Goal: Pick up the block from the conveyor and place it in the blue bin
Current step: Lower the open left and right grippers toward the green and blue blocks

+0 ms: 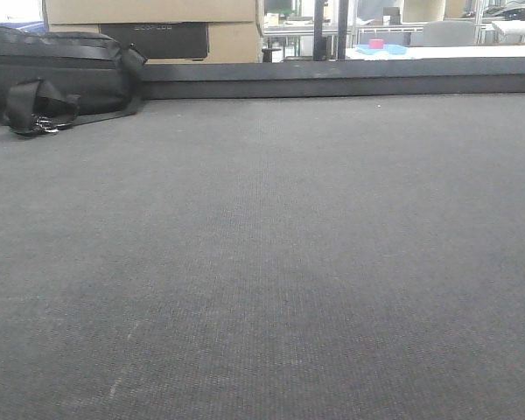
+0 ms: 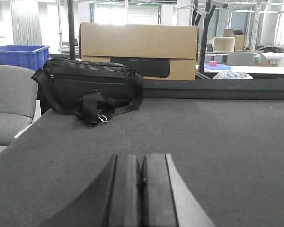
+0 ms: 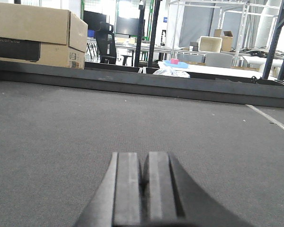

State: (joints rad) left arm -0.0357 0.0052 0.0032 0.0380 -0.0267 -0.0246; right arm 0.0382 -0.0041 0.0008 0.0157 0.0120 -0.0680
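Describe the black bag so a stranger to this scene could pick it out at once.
Start at the wide dark grey woven conveyor belt and look to its far left corner, in front of the tan cardboard box. There lies the soft black fabric bag, its strap and metal clip spilling forward. It is the only soft, rounded thing there.

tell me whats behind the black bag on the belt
Behind the black bag stands a cardboard box with a dark ECOFLOW-marked case against it. A blue bin sits farther back on the left. The bag covers the box's lower left, so that part is hidden.
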